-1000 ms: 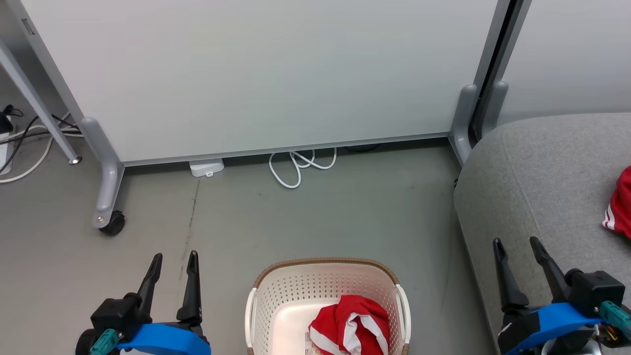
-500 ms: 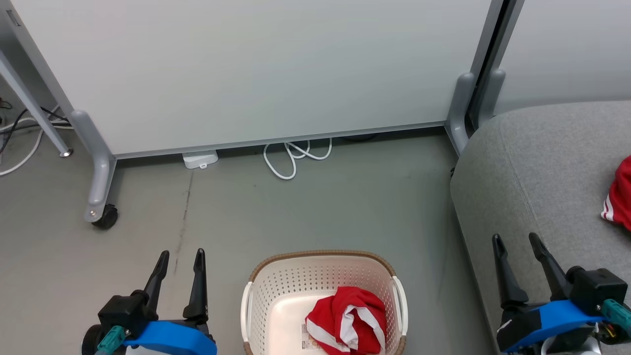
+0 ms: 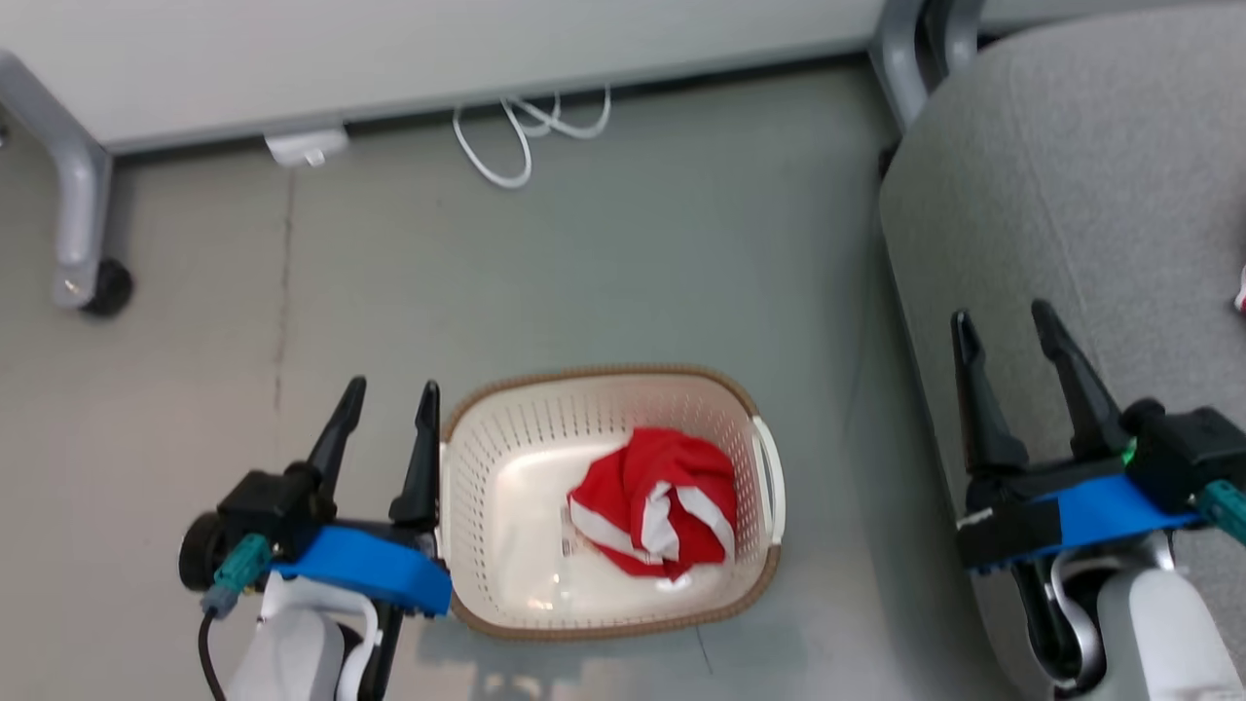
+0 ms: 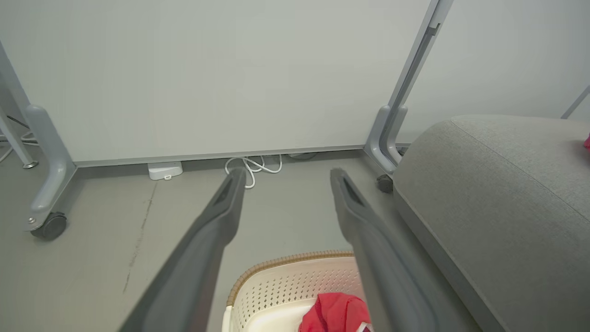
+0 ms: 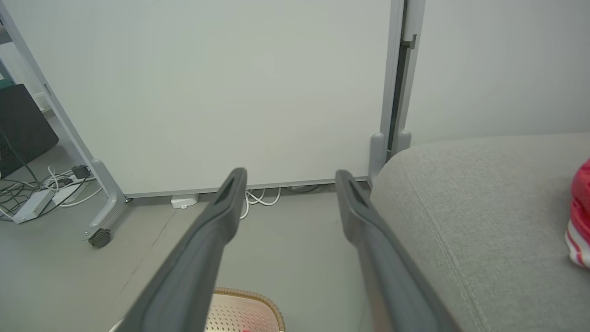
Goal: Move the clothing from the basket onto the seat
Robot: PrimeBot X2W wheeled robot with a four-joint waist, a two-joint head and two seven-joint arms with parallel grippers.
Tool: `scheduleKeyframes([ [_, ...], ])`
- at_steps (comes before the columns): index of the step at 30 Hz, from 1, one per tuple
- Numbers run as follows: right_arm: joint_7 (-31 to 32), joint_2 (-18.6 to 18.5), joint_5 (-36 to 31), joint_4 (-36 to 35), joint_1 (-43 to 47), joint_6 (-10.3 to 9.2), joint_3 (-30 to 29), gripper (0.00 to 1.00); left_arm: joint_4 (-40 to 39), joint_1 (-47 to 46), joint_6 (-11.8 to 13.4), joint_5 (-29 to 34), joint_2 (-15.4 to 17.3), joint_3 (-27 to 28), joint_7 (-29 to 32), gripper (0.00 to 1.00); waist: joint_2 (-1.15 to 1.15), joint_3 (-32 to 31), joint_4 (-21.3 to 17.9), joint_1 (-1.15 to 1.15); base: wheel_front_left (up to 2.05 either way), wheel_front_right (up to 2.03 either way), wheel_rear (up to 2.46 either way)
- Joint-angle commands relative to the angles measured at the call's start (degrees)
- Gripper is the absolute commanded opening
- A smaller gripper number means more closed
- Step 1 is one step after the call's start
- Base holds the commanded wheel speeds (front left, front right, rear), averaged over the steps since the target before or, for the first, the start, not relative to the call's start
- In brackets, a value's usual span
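1. The left fingers are spread apart and empty, just beside the laundry basket. The right fingers are likewise released, above the edge of the grey sofa.
2. One red garment, white-striped, lies crumpled inside the basket, not yet moved.
3. A second red garment rests on the sofa, so the task looks about half done.
4. The label inside the basket is too blurred to read.

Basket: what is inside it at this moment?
One crumpled red garment with white stripes and, left of it, a small label on the basket floor. Anything beneath the garment is covered.
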Motion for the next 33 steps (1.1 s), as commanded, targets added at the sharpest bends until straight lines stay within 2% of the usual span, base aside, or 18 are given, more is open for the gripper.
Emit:
scheduleKeyframes([
  [1,-0.4,0.1,-0.3,-0.7,-2.2,0.03,0.6,1.00,0.3,-2.4,0.0,0.2,0.7,-0.5,-0.3,1.00,0.00,8.1,-2.9,-0.01,0.00,0.00,0.00],
  [7,-1.9,0.1,1.3,-1.8,-9.4,0.03,2.6,1.00,3.1,-9.3,0.0,0.5,2.0,-3.5,-0.3,1.00,0.00,18.5,-6.6,-0.01,0.00,0.00,0.00],
  [15,-4.1,0.1,2.6,-2.4,-16.2,0.03,4.7,1.00,9.7,-20.0,0.0,0.1,3.9,-11.6,-0.3,1.00,0.00,29.4,-10.2,-0.01,0.00,0.00,0.00],
  [25,-6.8,0.1,5.3,-0.4,-18.6,0.03,8.5,1.00,20.8,-27.1,0.0,-0.8,6.1,-22.1,-0.3,1.00,0.00,35.8,-14.2,-0.01,0.00,0.00,0.00],
  [33,-8.2,0.1,7.3,-0.3,-19.1,0.03,11.2,1.00,29.6,-30.6,0.0,-3.6,7.3,-25.3,-0.3,1.00,0.00,38.7,-16.7,-0.01,0.00,0.00,0.00],
])
